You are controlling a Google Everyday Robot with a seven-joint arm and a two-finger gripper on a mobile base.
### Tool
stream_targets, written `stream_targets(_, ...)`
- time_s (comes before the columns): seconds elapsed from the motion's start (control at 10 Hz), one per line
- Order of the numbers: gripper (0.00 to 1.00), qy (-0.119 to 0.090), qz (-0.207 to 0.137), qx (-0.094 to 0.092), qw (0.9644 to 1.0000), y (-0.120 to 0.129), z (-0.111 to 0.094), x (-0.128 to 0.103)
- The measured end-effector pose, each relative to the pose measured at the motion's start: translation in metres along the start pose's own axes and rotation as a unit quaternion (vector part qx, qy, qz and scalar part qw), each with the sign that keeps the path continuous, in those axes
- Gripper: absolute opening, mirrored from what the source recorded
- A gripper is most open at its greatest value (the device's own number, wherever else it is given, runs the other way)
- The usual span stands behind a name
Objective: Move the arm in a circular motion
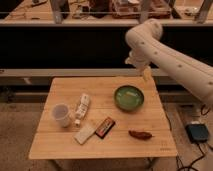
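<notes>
The arm (170,52) is large, smooth and white, and enters from the right edge. It bends at a bulbous joint (146,31) high above the table. From that joint a narrower tip hangs down, and the gripper (146,74) hovers above the table's back edge, just behind the green bowl (129,97). It touches nothing on the table.
The wooden table (62,150) carries a white cup (61,114), a white bottle (82,106), a white packet (85,134), a dark snack bar (105,126) and a brown object (140,134). A dark shelf unit stands behind. A black box (199,132) lies on the floor at right.
</notes>
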Motion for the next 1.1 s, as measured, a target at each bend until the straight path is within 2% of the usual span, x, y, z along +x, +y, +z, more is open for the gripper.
stream_targets(0.1,0.8,-0.007,0.037,-0.004,0.9993,0.043,0.001,-0.007)
stream_targets(0.3,0.8,-0.029,0.063,-0.018,0.9974,0.093,0.014,-0.034)
stream_targets(0.4,0.8,-0.046,0.058,-0.029,0.9969,0.11,0.023,-0.06)
stream_targets(0.5,0.8,-0.057,0.044,-0.035,0.9968,0.116,0.028,-0.08)
stream_targets(0.7,0.8,-0.081,-0.019,-0.049,0.9954,0.107,0.037,-0.133)
stream_targets(0.8,0.8,-0.094,-0.07,-0.053,0.9917,0.087,0.039,-0.167)
stream_targets(1.0,0.8,-0.114,-0.143,-0.055,0.9815,0.045,0.044,-0.215)
stream_targets(1.1,0.8,-0.129,-0.188,-0.052,0.9722,0.011,0.052,-0.244)
